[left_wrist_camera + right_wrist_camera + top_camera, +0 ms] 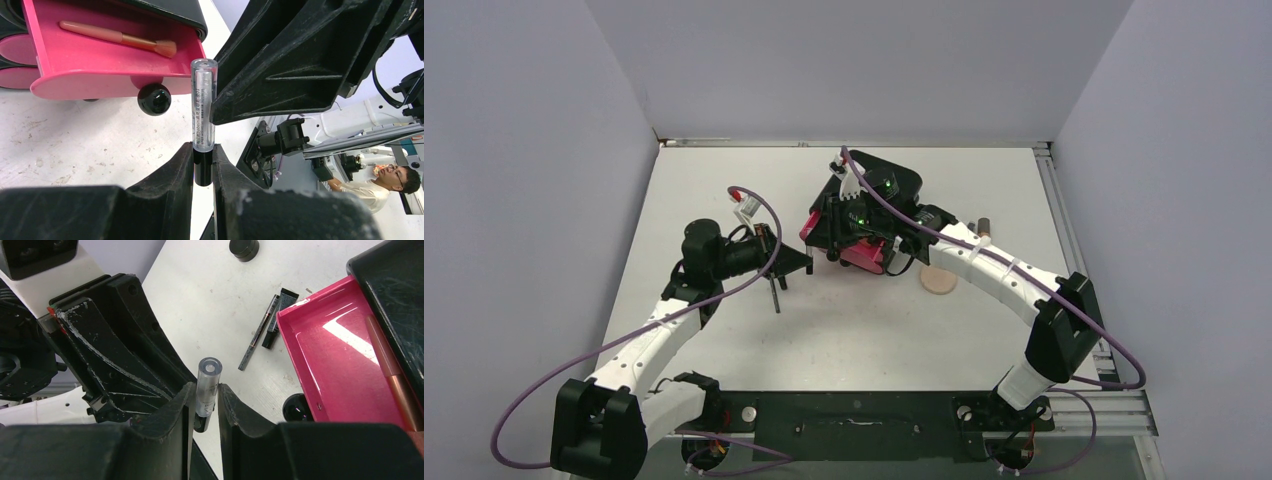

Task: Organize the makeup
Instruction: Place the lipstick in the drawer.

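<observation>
1. The black cabinet [894, 180] has its pink drawer [90, 82] open, with the orange-handled brush [115, 37] lying inside. Both wrists crowd just beside the drawer front. A careless swing could knock the drawer or its round knob [154, 98].
2. The left gripper [203, 155] pinches the black base of a clear-capped tube [204, 105]. The right gripper [206, 395] is still part open around the clear cap. Once both grip the tube, pulling apart could pop the cap off. A late release by either could twist the tube loose and drop it.
3. The tube is held off the table between the 2 grippers, near the drawer. Its long axis runs across the left fingers, with the cap end pointing up. The top view shows it too, and its tilt is near upright.
4. The thin black pencils [257, 335] lie on the table beside the drawer's corner. A dropped tube could scatter them.
</observation>
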{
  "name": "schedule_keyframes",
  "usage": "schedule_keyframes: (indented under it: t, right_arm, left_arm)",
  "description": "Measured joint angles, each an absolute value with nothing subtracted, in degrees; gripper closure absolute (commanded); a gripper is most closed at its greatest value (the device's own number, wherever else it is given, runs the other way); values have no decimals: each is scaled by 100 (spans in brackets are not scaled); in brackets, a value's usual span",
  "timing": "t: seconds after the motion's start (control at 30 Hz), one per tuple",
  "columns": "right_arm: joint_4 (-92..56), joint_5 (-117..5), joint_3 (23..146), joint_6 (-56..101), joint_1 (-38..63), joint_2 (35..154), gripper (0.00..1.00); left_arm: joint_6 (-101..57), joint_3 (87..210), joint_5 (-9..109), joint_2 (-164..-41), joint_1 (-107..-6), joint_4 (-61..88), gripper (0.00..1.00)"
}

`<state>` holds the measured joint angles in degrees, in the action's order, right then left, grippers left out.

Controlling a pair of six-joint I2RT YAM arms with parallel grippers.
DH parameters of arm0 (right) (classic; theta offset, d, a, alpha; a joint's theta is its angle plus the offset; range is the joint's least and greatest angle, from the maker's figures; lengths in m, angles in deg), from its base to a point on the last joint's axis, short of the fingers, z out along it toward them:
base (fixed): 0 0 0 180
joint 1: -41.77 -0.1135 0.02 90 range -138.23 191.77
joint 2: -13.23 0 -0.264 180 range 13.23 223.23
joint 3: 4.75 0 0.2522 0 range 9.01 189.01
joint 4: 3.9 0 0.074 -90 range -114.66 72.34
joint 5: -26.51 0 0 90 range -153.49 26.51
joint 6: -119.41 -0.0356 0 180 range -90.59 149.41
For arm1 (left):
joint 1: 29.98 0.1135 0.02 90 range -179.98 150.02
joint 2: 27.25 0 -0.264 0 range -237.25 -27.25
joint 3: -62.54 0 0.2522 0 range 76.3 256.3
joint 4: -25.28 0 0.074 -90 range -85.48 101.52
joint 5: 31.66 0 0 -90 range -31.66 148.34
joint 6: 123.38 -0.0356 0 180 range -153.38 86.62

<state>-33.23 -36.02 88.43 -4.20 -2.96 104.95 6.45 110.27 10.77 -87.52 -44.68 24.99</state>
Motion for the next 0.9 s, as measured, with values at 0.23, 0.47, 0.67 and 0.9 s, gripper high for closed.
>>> schedule_keyframes:
  t: [0.23, 0.47, 0.67, 0.9]
  right_arm:
    - [-3369, -3600, 8874, -404, -296, 10497, 81]
    - [-3411, -3587, 8935, -400, -296, 10583, 73]
    - [-3404, -3578, 8935, -402, -296, 10585, 77]
    - [-3400, -3581, 8935, -422, -296, 10585, 70]
  left_arm:
    - [645, 11027, 1092, -8752, -4451, 2508, 100]
    - [648, 11027, 1122, -8755, -4435, 2506, 100]
    - [650, 10995, 1138, -8757, -4418, 2508, 100]
    - [680, 10953, 1136, -8768, -4418, 2549, 100]
